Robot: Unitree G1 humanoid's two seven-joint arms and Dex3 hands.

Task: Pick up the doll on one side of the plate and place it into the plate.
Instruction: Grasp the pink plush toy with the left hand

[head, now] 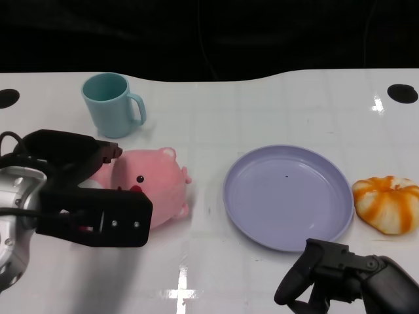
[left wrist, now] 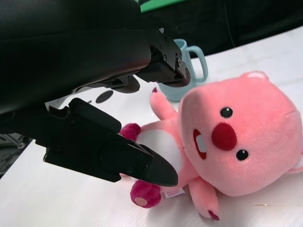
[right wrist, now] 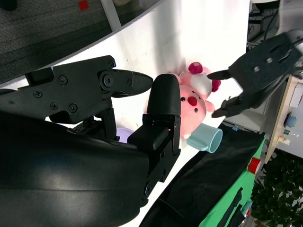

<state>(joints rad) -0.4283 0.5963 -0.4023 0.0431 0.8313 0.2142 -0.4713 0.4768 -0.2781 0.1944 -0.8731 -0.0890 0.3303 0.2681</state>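
Observation:
A pink plush doll [head: 157, 183] lies on the white table just left of the purple plate [head: 288, 196], which has nothing on it. My left hand [head: 85, 196] is over the doll's left part, fingers spread on either side of its body. The left wrist view shows the doll [left wrist: 236, 142] on its back between the fingers [left wrist: 142, 168], with no clear grip. In the right wrist view the left hand [right wrist: 260, 71] hovers by the doll [right wrist: 194, 101]. My right hand [head: 340, 278] is raised near the table's front edge, in front of the plate, holding nothing.
A teal mug [head: 111, 104] stands behind the doll, close to my left hand. An orange and white plush [head: 387, 203] lies against the plate's right side. The table's dark far edge runs across the back.

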